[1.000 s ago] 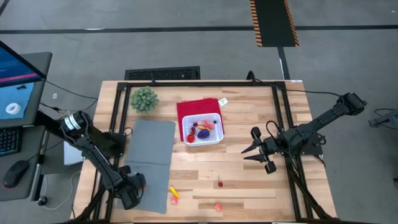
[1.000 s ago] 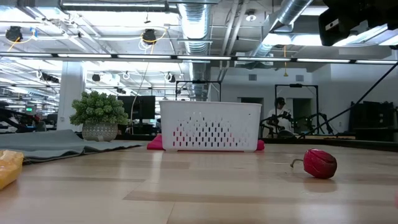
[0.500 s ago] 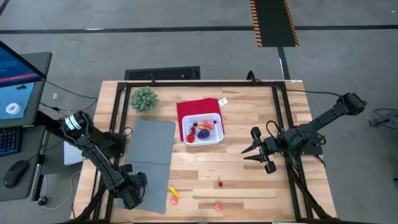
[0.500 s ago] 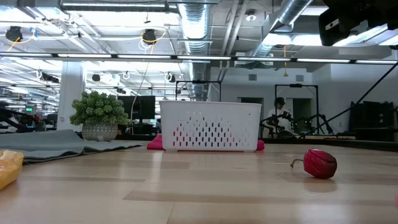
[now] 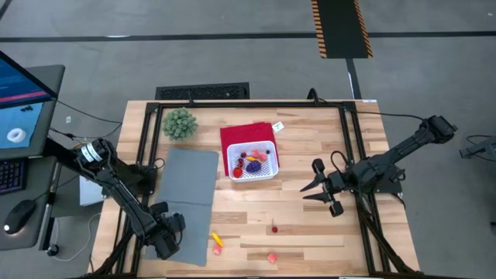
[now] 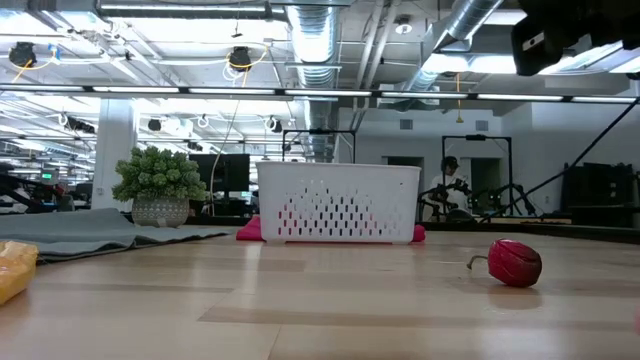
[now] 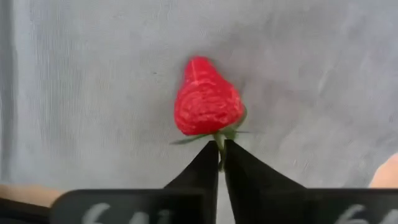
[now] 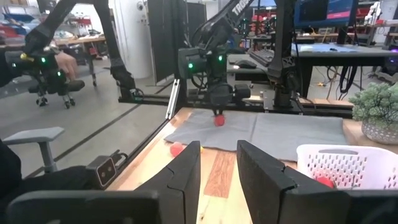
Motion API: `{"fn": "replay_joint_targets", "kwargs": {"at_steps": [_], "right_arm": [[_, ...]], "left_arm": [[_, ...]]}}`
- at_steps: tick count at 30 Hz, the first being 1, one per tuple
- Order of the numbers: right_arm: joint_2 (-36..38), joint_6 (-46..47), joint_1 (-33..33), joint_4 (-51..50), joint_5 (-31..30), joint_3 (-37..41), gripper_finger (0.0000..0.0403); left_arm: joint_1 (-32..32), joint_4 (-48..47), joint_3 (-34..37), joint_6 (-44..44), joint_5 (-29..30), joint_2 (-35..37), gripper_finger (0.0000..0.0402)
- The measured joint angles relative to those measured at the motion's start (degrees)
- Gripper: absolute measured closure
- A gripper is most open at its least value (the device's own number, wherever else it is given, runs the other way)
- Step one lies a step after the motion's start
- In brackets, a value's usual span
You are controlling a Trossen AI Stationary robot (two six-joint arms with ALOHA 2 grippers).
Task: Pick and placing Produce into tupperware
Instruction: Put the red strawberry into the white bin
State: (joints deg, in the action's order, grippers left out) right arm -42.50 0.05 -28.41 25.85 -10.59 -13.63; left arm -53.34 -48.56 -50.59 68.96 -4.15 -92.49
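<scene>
My left gripper (image 5: pixel 167 231) is over the near end of the grey mat (image 5: pixel 188 198), shut on a red toy strawberry (image 7: pixel 207 99); the right wrist view shows this gripper (image 8: pixel 219 112) far off with the strawberry (image 8: pixel 219 121) under it. The white latticed basket (image 5: pixel 253 161) stands on a red cloth (image 5: pixel 242 133) and holds red, pink and purple pieces. A yellow-orange piece (image 5: pixel 217 240), a small red one (image 5: pixel 273 229) and a pink one (image 5: pixel 272 256) lie on the wood. My right gripper (image 5: pixel 304 193) hovers open to the right of the basket. My left gripper pinches the strawberry's green stem (image 7: pixel 219 142) between its two fingertips. The fingers come from above, pointing down at the mat. The berry hangs below them with its pointed end away from the fingers; whether it touches the mat I cannot tell.
A green bushy plant (image 5: pixel 179 122) stands at the table's far left, beyond the mat. A small white tag (image 5: pixel 278 125) lies by the red cloth. In the low view the basket (image 6: pixel 338 203) is mid-table and a red piece (image 6: pixel 514 263) lies nearer. Bare wood stretches between basket and near edge.
</scene>
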Motion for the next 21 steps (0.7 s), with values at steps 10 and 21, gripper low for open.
{"fn": "replay_joint_targets", "kwargs": {"at_steps": [10,21], "right_arm": [[-4.4,-0.1,1.9,4.2,0.0,0.0,0.0277],[-1.3,-5.8,5.2,6.0,2.7,0.0,0.0277]], "left_arm": [[0.9,-7.4,-3.8,-3.7,9.4,1.5,0.0400],[0.1,1.9,-4.5,-19.2,43.9,21.4,0.0401]]}}
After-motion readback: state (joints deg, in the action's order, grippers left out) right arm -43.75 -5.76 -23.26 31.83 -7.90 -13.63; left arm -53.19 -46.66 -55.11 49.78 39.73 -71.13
